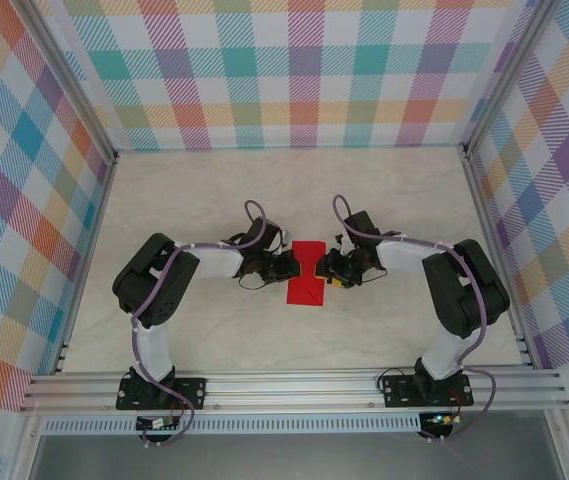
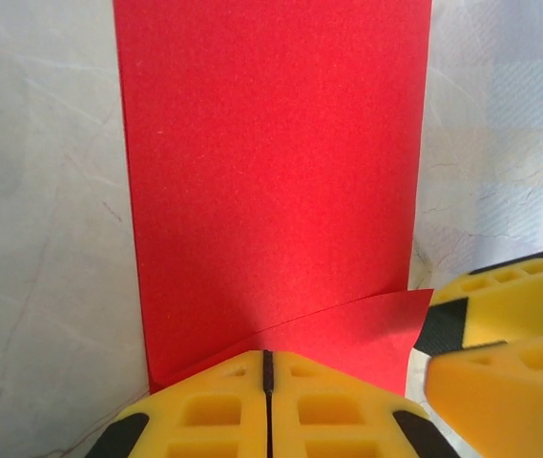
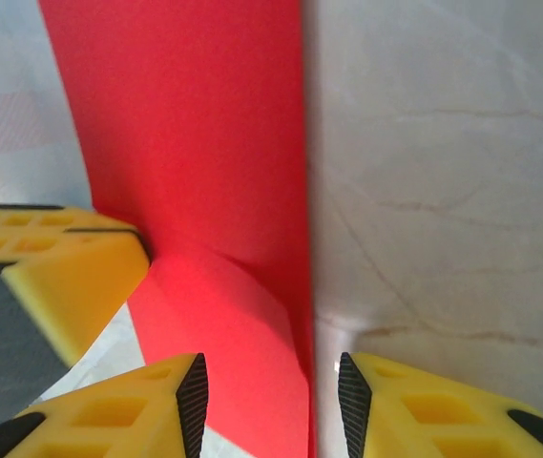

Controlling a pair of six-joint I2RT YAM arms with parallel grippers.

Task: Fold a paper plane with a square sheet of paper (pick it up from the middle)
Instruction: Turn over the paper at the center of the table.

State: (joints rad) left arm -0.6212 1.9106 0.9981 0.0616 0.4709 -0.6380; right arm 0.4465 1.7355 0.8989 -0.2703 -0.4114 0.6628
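While left tool [image 2: 266, 361] pinches the square sheet of paper [image 2: 271, 172] at its lifted edge, right tool [image 3: 271, 384] spread astride it

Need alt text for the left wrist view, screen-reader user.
The left tool, yellow fingers closed together at the bottom of the frame, pinches the near edge of the red square sheet of paper, raised in a low curl. The rest lies flat on the marbled table; the right tool sits at lower right.
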